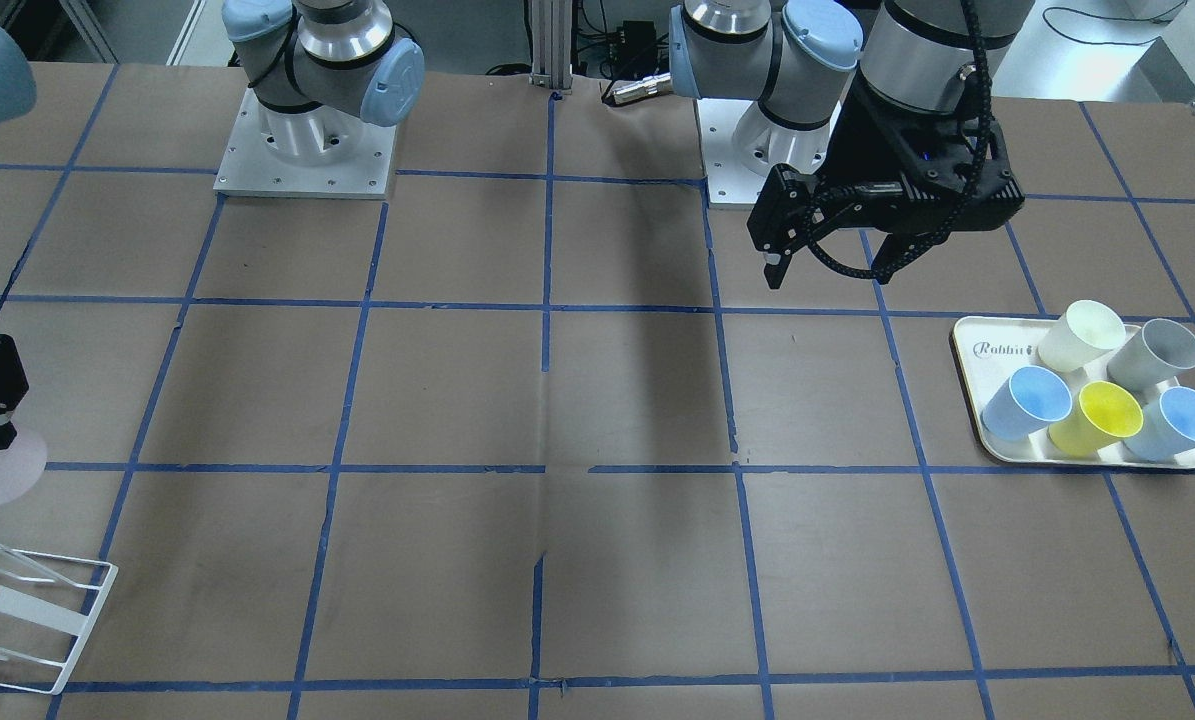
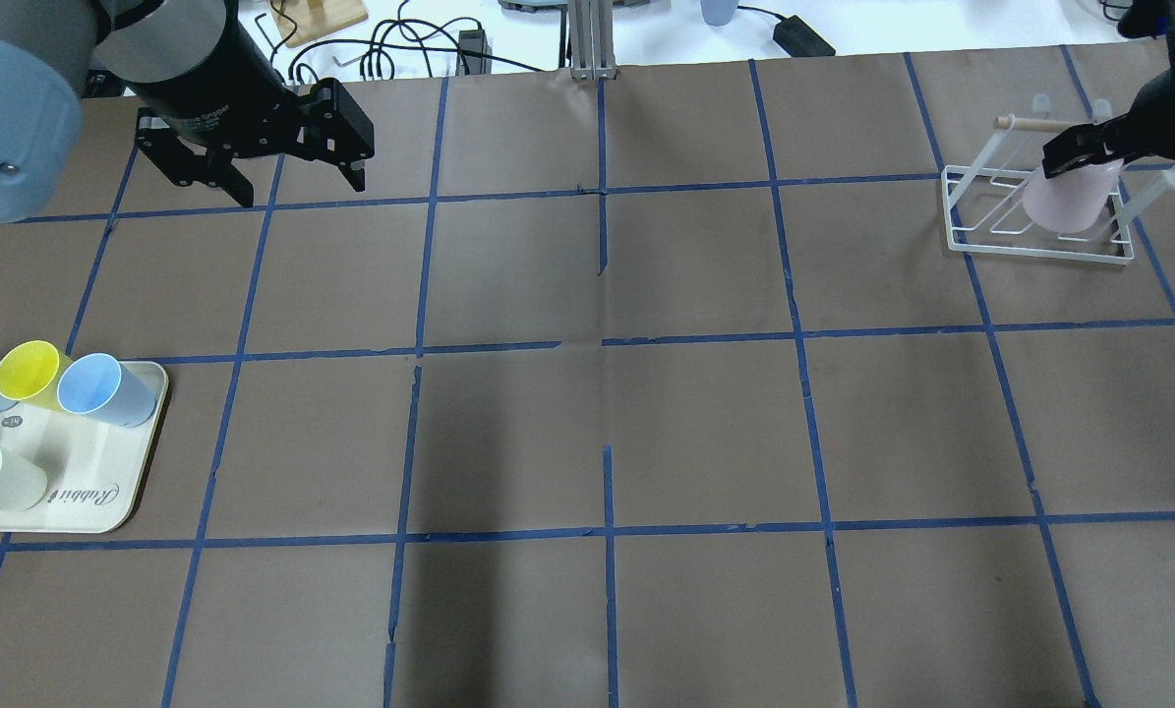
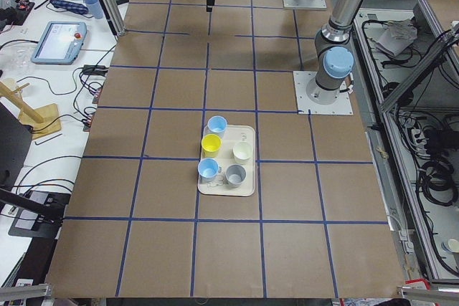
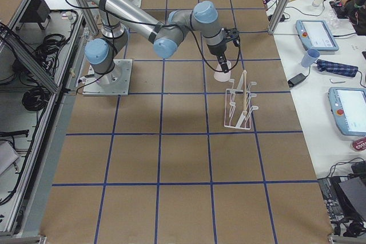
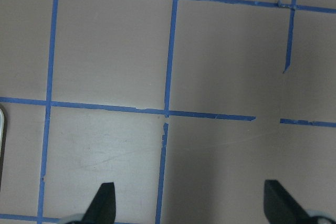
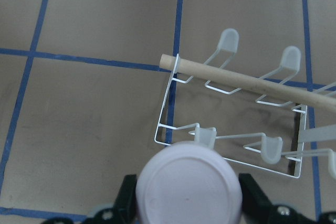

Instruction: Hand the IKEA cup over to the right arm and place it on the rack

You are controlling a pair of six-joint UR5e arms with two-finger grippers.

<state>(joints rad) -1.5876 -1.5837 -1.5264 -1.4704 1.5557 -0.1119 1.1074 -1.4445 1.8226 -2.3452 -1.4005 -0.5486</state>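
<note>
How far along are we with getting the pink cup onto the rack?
Handover looks done: the left gripper is empty, jaws open. In hand: the right gripper holds the IKEA cup bottom-up over the rack. Left: seat it on a prong and release.

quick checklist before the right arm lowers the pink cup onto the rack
1. Grip: ok. The right gripper has a finger on each side of the IKEA cup.
2. Cup orientation: ok. Its closed base faces the wrist camera, so the mouth points down.
3. Alignment over a prong: cannot tell. The nearest prong sits at the cup's edge in the wrist view, not clearly under its centre.
4. Rack upright and its prongs free: ok. No cup shows on any visible prong.
5. Left gripper out of the way: ok. It is open, empty and far across the table.
</note>
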